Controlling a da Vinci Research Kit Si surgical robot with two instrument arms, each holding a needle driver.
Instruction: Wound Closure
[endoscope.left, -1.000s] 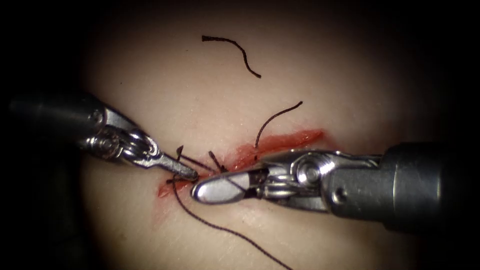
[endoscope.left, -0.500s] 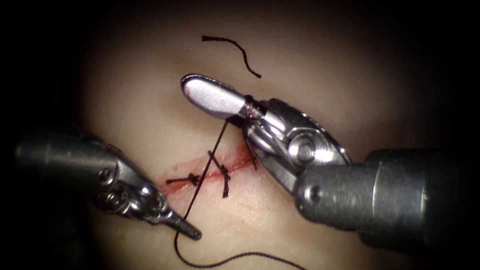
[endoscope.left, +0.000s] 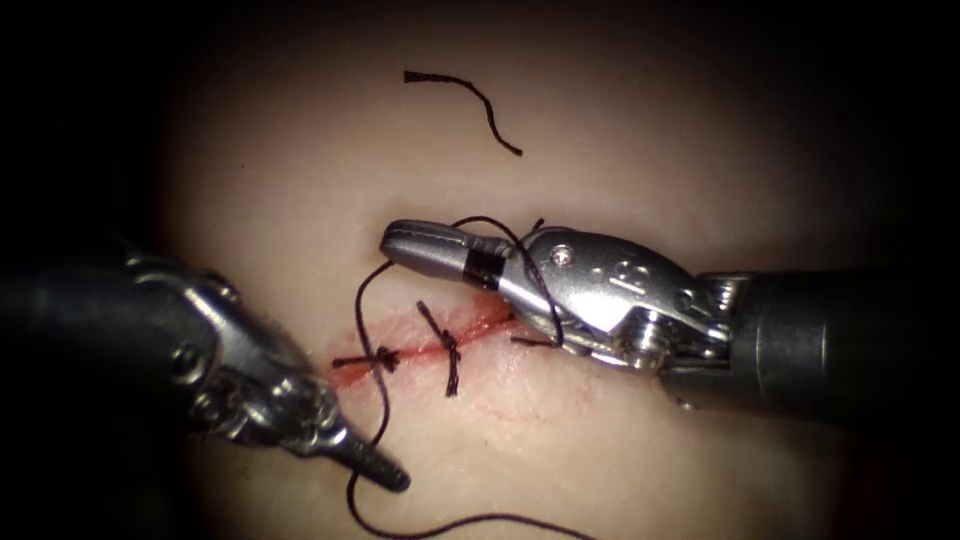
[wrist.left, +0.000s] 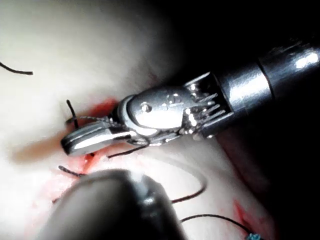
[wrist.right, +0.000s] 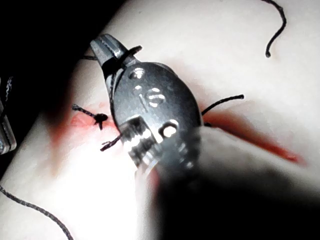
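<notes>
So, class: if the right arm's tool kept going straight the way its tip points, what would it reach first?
The right tool points toward the picture's left. The thread curving just beyond its tip looks first in line, then bare tissue; depth is unclear, so it might pass above.

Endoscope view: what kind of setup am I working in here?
Probably a bench suturing practice: pale tissue with a red cut partly closed by knotted stitches, two needle drivers, the left hand holding thread, and a cut thread end lying loose.

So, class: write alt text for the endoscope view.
Dark thread loops around the right arm's steel gripper above the red cut in pale tissue. The left gripper holds the thread below the cut's two knotted stitches.
</notes>
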